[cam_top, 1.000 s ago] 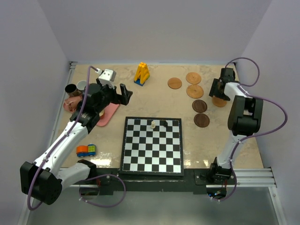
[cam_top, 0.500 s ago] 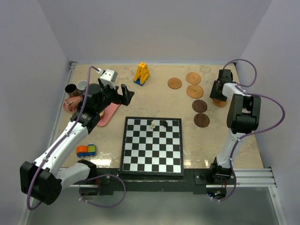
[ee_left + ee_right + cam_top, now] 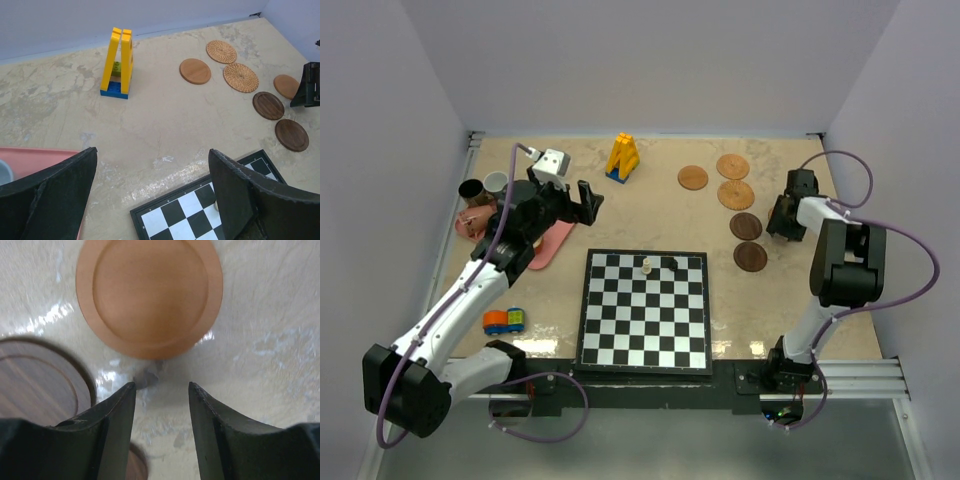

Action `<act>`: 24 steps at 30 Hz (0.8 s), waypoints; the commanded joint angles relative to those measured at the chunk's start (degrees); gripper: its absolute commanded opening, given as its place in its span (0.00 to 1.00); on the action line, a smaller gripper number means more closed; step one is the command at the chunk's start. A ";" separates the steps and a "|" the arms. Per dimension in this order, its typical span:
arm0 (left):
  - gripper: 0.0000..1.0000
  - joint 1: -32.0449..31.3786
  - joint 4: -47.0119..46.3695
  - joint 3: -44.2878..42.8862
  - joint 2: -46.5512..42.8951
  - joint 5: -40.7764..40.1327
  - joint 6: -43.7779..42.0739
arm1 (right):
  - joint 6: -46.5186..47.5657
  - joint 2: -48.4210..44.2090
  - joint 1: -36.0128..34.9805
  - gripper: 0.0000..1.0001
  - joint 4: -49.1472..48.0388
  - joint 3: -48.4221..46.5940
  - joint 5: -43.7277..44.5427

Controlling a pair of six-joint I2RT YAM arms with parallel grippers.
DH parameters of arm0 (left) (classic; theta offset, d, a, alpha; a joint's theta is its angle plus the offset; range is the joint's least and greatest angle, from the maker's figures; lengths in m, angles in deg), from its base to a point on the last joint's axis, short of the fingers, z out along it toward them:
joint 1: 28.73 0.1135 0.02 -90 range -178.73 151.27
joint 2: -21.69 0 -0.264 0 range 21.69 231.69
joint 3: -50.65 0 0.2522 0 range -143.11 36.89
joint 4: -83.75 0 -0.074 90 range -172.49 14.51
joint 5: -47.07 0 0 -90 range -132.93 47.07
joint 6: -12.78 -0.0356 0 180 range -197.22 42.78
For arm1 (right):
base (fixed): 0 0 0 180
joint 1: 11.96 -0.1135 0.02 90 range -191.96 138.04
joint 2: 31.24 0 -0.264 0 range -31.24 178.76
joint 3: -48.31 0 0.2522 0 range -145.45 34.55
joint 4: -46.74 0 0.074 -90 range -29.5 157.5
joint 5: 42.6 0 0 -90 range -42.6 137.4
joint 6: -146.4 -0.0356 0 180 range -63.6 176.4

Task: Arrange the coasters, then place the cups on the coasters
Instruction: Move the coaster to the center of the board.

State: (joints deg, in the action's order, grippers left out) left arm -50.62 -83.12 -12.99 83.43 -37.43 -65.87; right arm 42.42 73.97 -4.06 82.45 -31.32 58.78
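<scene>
Five coasters lie at the right: tan ones (image 3: 693,178), (image 3: 732,166), (image 3: 736,194) and dark ones (image 3: 746,226), (image 3: 751,256). My right gripper (image 3: 785,216) hides a sixth from the top view. The right wrist view shows that light tan coaster (image 3: 149,295) flat on the table just past the right gripper (image 3: 161,390), which is open with nothing between its fingers. A dark coaster (image 3: 40,382) lies to its left. My left gripper (image 3: 585,200) hangs wide open and empty beside the pink tray (image 3: 552,243). Cups, a dark one (image 3: 472,188) and a grey one (image 3: 495,182), stand at the far left, partly hidden by the arm.
A chessboard (image 3: 645,310) with two small pieces (image 3: 646,266) lies at the front centre. A yellow block tower (image 3: 622,157) stands at the back. A small orange and blue toy (image 3: 503,321) sits by the left arm. Walls enclose three sides.
My right gripper has moved toward the near side, over the tan coaster, and its jaws have narrowed. The left arm has barely moved.
</scene>
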 commanded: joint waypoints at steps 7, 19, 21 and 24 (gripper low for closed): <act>0.96 -0.26 -2.10 -0.04 -2.76 -1.72 -0.02 | -4.57 -16.68 0.01 0.53 5.11 7.07 -5.66; 0.98 -0.26 -2.72 0.49 -3.64 -1.72 -0.72 | 0.09 -3.19 0.27 0.81 2.14 -16.39 -0.74; 0.98 -0.26 -2.80 0.41 -3.64 -1.80 -1.16 | 1.49 0.77 0.27 0.81 -0.23 -18.85 -1.79; 0.98 -0.17 -3.07 0.58 -3.90 -1.98 -1.60 | 3.69 5.17 0.27 0.81 -3.05 -21.58 -2.76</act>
State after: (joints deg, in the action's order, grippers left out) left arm -50.62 -83.27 -12.86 80.81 -38.72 -66.11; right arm 42.55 75.20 -4.02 83.22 -49.50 56.83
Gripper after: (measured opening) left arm 0.977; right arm 0.812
